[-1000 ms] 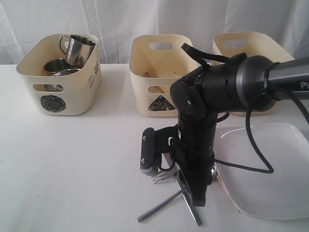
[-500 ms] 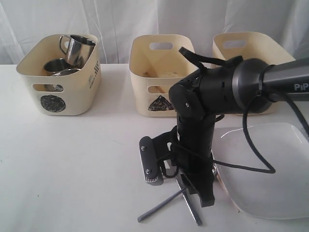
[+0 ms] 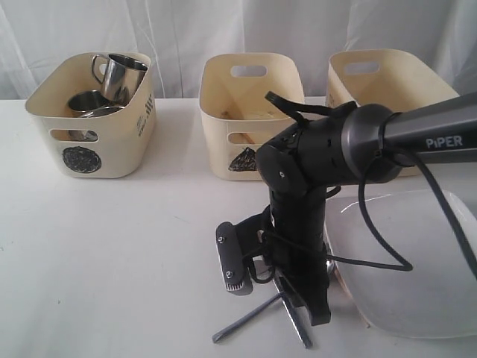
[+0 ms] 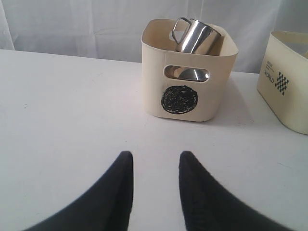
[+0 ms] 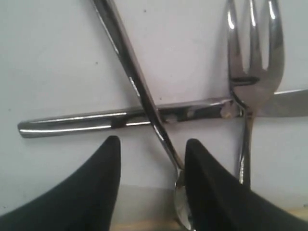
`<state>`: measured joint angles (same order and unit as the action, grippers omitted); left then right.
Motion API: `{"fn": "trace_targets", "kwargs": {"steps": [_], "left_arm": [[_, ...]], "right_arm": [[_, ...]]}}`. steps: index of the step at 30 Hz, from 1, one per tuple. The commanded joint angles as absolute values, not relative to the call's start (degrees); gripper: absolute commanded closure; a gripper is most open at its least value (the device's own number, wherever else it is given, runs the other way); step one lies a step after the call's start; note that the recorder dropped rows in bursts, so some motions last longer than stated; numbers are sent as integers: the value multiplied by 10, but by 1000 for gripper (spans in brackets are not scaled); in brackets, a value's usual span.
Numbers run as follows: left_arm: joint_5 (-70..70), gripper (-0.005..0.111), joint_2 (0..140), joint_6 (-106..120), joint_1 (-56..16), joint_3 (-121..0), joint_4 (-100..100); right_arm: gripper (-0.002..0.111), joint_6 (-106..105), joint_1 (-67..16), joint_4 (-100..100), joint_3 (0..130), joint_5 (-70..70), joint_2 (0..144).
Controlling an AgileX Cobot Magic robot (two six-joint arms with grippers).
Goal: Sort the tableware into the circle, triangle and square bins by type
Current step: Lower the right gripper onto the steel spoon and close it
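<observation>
I judge the task about half done. Of the three bins, the circle bin (image 3: pixel 112 153) at 10 o'clock holds one mug (image 3: pixel 121 77) and one steel bowl (image 3: pixel 88 99). Not yet sorted on the tabletop (image 3: pixel 112 261) are one fork (image 5: pixel 252 82), one knife (image 5: pixel 96 120) and one spoon (image 5: pixel 130 72), crossed at 6 o'clock, and one plate (image 3: pixel 417 283) at 4 o'clock. The right hand (image 5: pixel 153 142) hangs part open over the spoon, holding nothing. The left hand (image 4: pixel 153 155) is parted and empty.

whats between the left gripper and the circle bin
Only bare white table lies between the left gripper and the circle bin. The left wrist view shows this.
</observation>
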<state>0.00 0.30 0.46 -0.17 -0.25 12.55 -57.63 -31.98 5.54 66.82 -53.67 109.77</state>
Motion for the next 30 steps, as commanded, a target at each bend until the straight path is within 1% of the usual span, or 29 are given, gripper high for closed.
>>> {"fn": "trace_targets", "kwargs": {"steps": [1, 18, 23, 30], "left_arm": [[0, 69, 0, 0, -1, 0, 128], [0, 69, 0, 0, -1, 0, 128], [0, 69, 0, 0, -1, 0, 128], [0, 69, 0, 0, -1, 0, 128]], "right_arm": [[68, -588, -319, 64, 665, -534, 1105], [69, -593, -314, 65, 665, -511, 1116], [80, -593, -314, 63, 665, -511, 1116], [101, -587, -314, 55, 665, -543, 1116]]}}
